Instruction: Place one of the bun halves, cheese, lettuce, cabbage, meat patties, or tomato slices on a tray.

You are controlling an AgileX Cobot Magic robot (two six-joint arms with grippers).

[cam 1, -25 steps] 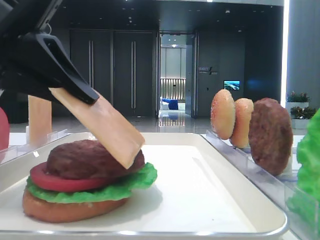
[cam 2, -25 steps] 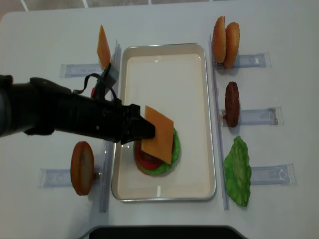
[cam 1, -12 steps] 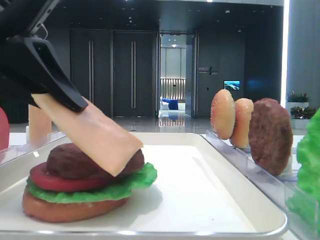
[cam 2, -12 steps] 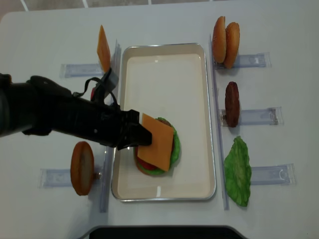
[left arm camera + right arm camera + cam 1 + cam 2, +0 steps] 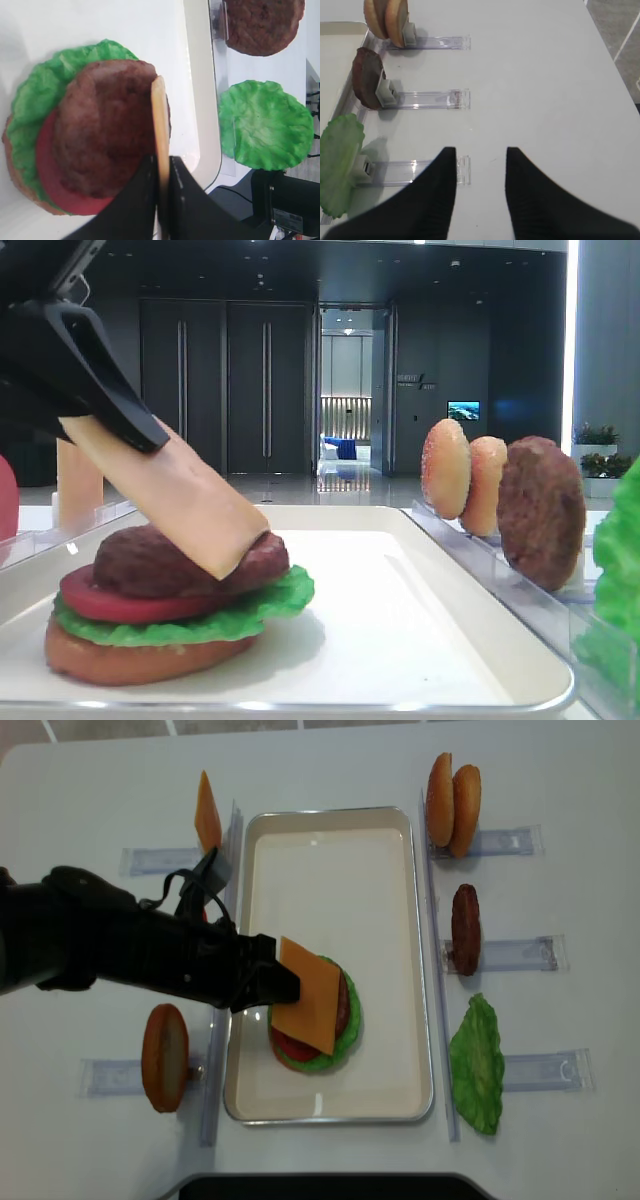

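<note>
Overhead realsense view shows a wide white counter (image 5: 330, 770) with the white tray (image 5: 330, 840) in its middle, long side running away from the robot. On the near half of the tray stands a partly built burger: a bun half (image 5: 120, 660) at the bottom, then lettuce (image 5: 270, 605), a tomato slice (image 5: 100, 602) and a meat patty (image 5: 150, 558) on top. The left arm (image 5: 100, 945) reaches in from the left side, and the left gripper (image 5: 288, 986) has its fingers (image 5: 110, 400) clamped on one edge of the cheese (image 5: 308, 995). The slice is tilted: its held edge is up and to the left, and its free lower edge rests on the top of the patty, as the low exterior view shows. In the left wrist view the cheese is seen edge-on, running straight out from between the two fingers over the patty. The right gripper (image 5: 480, 165) hangs over bare counter to the right of the tray, its fingers apart with nothing between them. Beside it, clear racks (image 5: 427, 99) hold two more bun halves (image 5: 452, 798), a second patty (image 5: 465, 928) and a lettuce leaf (image 5: 477, 1065). On the left of the tray stand another cheese slice (image 5: 207, 812) and one bun (image 5: 165, 1057).
</note>
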